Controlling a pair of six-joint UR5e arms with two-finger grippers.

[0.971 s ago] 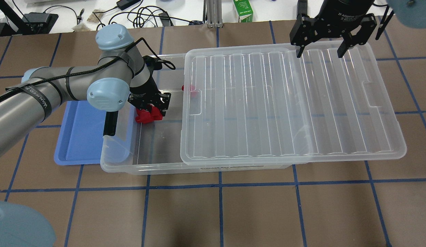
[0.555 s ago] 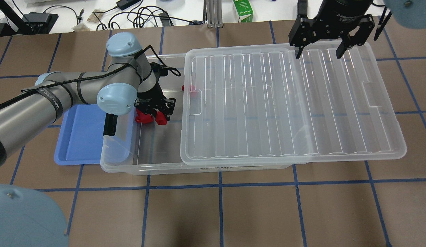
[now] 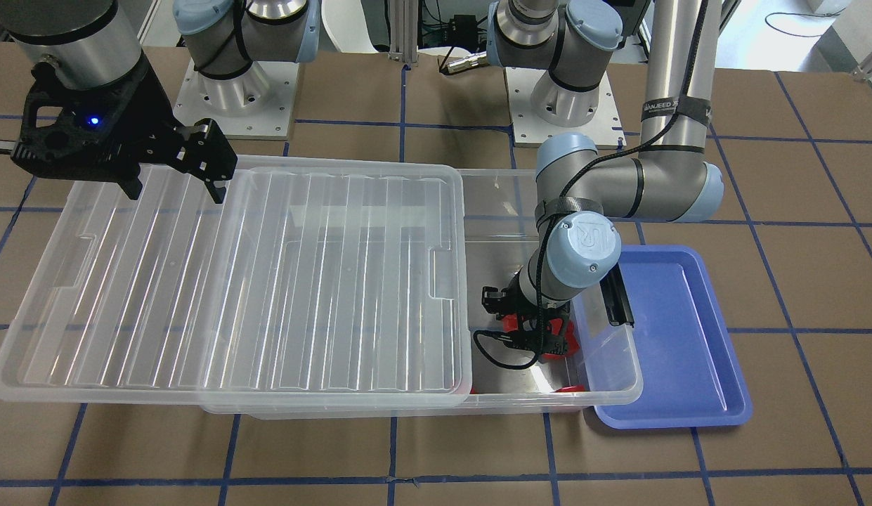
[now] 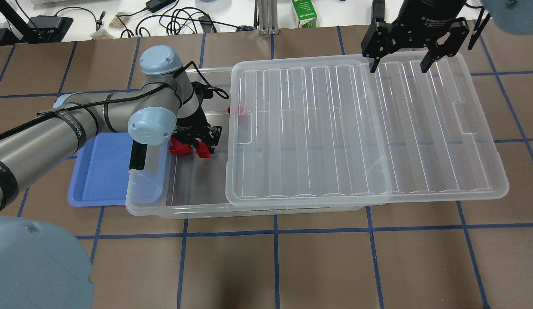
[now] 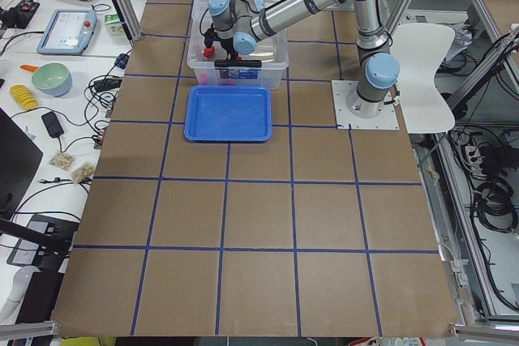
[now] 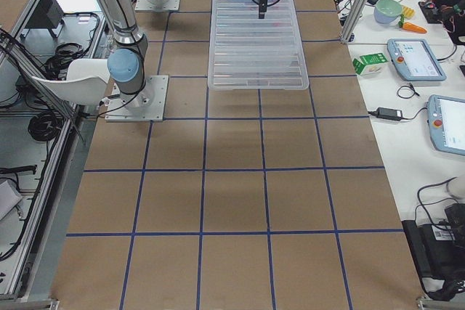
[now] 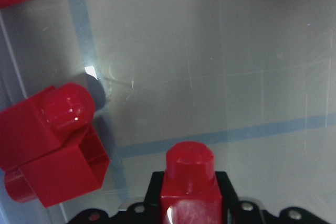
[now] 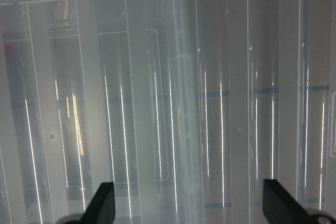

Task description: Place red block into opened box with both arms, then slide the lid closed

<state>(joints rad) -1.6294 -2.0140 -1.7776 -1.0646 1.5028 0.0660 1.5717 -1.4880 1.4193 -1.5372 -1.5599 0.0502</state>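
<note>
Left gripper [image 4: 197, 139] is pinching the red block [image 7: 190, 179], stub pointing out ahead, down low inside the open left end of the box [image 4: 176, 210]. Can't tell if the block is touching the floor, but it looks close. Just left of it sits a chunkier red cluster [image 7: 52, 150], so my guess is the arm is aiming for the bare patch beside it so nothing gets knocked.

The lid [image 4: 356, 128] lies shoved off to the right, overhanging the box's right end, and that's what leaves the left end open for the drop. Another red piece [image 4: 238, 110] lies by the far wall, right at the lid's left edge.

Right gripper [image 4: 399, 64] hangs spread wide over the lid's far right edge, not touching it as far as I can see. It looks parked there, ready to push the lid shut once the left arm is out.

A blue tray [image 4: 98, 171] sits right beside the box's left end, not part of this step.
</note>
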